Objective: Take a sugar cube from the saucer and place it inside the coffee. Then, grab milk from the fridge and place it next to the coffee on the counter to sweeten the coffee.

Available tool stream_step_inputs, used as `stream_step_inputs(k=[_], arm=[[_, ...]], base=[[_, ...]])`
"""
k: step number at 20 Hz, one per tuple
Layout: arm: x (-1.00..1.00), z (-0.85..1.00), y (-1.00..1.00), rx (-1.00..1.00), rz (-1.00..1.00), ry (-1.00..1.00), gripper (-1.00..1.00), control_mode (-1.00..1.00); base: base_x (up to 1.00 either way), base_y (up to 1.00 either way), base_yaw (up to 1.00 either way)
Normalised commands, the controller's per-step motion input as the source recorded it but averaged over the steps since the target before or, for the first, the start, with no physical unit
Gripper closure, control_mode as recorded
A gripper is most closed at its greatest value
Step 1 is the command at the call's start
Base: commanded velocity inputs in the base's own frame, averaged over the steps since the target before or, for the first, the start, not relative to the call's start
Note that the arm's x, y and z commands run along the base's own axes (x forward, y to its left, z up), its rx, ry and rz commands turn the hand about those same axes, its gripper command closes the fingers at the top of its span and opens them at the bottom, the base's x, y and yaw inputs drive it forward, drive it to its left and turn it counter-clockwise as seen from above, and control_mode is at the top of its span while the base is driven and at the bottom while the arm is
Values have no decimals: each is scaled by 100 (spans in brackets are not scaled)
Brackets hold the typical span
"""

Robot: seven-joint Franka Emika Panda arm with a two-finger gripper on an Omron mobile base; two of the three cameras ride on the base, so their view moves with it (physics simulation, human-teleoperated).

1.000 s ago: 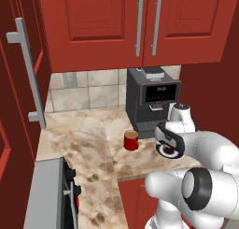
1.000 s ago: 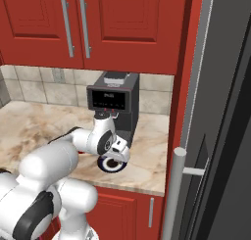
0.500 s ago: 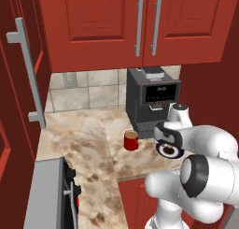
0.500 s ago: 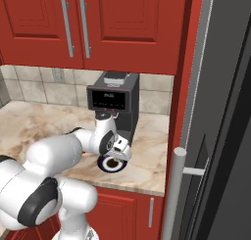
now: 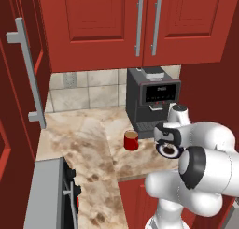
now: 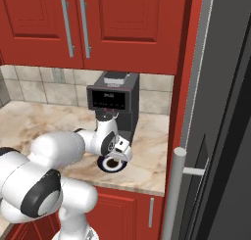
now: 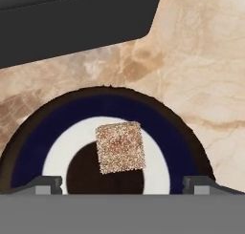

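On the marbled counter (image 5: 88,144), just in front of the black coffee machine (image 5: 151,102), the gripper (image 7: 122,183) is hovering with jaws spread wide over the navy-rimmed saucer (image 7: 103,113), the sugar cube (image 7: 120,146) lying across its white ring and dark centre.

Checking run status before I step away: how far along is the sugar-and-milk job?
Nothing looks done yet. The sugar cube lies on the saucer, not gripped. In hand: the open gripper hangs right over it, fingers either side. Left: grasp the cube, drop it into the coffee, then bring the milk from the fridge to the counter.
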Motion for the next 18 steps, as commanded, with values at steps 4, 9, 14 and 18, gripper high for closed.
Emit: stream_step_inputs(k=[4, 9, 14, 18], arm=[[23, -5, -1, 0, 0, 0, -100, -100], [13, -4, 0, 0, 0, 0, -100, -100], [2, -5, 0, 0, 0, 0, -100, -100], [0, -13, 0, 0, 0, 0, 100, -100]], base=[[0, 0, 0], [0, 0, 0], [0, 0, 0], [0, 0, 0]])
